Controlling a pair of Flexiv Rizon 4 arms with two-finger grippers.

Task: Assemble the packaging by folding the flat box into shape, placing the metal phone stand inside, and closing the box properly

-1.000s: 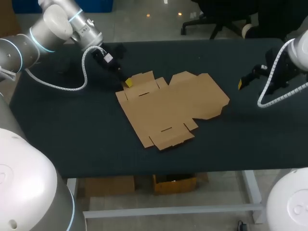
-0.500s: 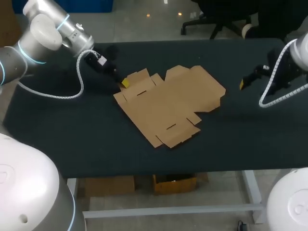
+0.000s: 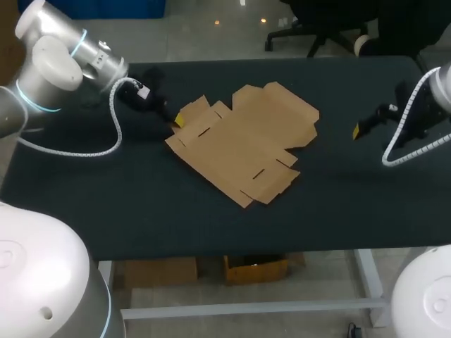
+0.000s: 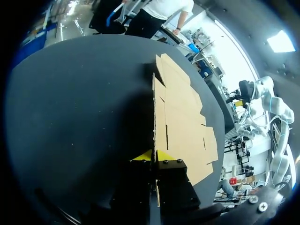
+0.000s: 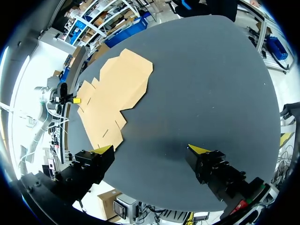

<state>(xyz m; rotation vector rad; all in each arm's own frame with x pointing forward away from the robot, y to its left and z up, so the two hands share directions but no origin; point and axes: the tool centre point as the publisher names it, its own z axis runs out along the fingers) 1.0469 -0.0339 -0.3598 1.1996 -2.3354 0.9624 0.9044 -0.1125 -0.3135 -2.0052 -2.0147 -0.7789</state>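
The flat brown cardboard box (image 3: 239, 144) lies unfolded on the dark table, about at the middle. My left gripper (image 3: 176, 121) is at the sheet's far left corner, shut on a flap edge. In the left wrist view the cardboard (image 4: 180, 112) runs away from the gripper (image 4: 153, 155), its thin edge pinched between the yellow tips. My right gripper (image 3: 357, 130) hangs open over bare table well to the right of the sheet. From its wrist view (image 5: 150, 149) the cardboard (image 5: 115, 91) lies off to the left. No metal phone stand shows in any view.
The black tabletop (image 3: 352, 190) is bare between the sheet and my right gripper, and along the front edge. A white cable loops from my left arm (image 3: 77, 148) over the table's left end.
My left gripper has pulled back to the left with the flap. The sheet has swung counter-clockwise, its right end moving toward the far edge. The right gripper has drifted slightly right.
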